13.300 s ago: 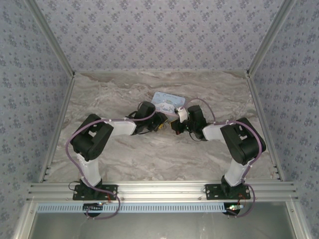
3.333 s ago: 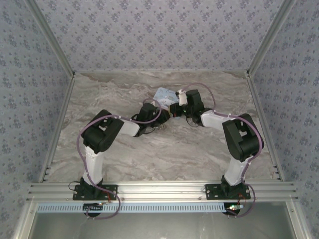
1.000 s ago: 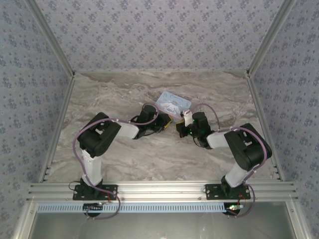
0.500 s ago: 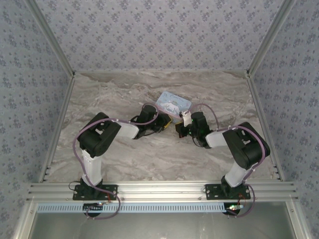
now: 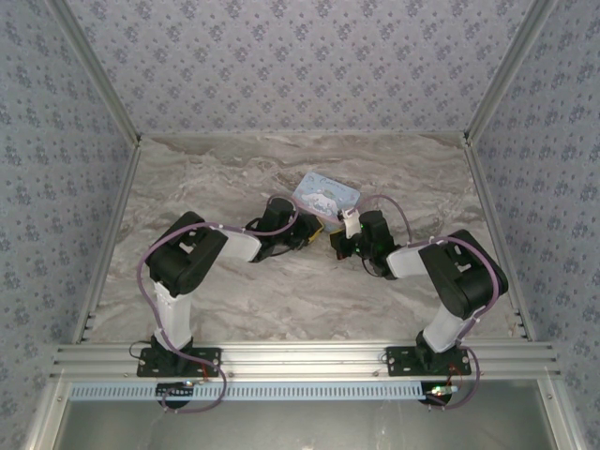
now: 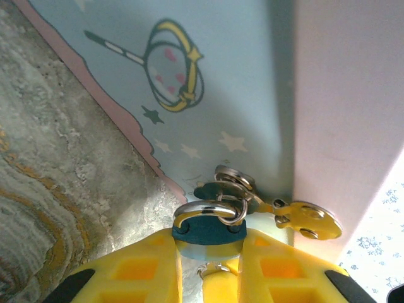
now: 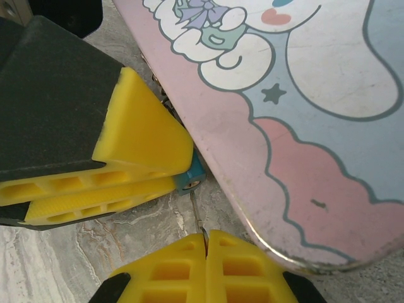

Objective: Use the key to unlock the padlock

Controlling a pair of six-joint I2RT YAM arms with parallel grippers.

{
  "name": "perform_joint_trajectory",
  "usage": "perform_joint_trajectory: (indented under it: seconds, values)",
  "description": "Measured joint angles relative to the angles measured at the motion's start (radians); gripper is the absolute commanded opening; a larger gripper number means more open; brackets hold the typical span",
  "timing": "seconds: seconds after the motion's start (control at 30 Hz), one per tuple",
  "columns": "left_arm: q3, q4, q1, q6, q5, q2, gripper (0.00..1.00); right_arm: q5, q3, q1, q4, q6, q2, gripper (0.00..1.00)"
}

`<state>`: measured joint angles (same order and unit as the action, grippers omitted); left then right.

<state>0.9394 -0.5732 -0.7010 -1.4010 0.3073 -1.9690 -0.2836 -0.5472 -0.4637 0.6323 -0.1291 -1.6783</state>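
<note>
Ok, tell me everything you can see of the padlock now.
The padlock is tiny, with a dark teal body and a thin silver shackle, looking closed and threaded through metal loops on the tin. The left hand pinches its body between yellow fingers. A thin metal sliver, likely the key, held in the right hand points at its base.

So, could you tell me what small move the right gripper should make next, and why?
Probably ease the right gripper forward along the line of the key it is shut on: the tip sits at the keyhole end of the teal padlock, which the left gripper clamps beside the tin. Whether the tip is already in, I cannot tell.
</note>
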Motion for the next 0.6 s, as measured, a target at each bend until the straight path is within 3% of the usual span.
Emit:
perform_joint_trajectory:
  seconds: [0.6]
  values:
    - [-0.004, -0.006, 0.000, -0.007, 0.000, 0.000, 0.23, -0.001, 0.000, 0.001, 0.002, 0.003, 0.000, 0.00]
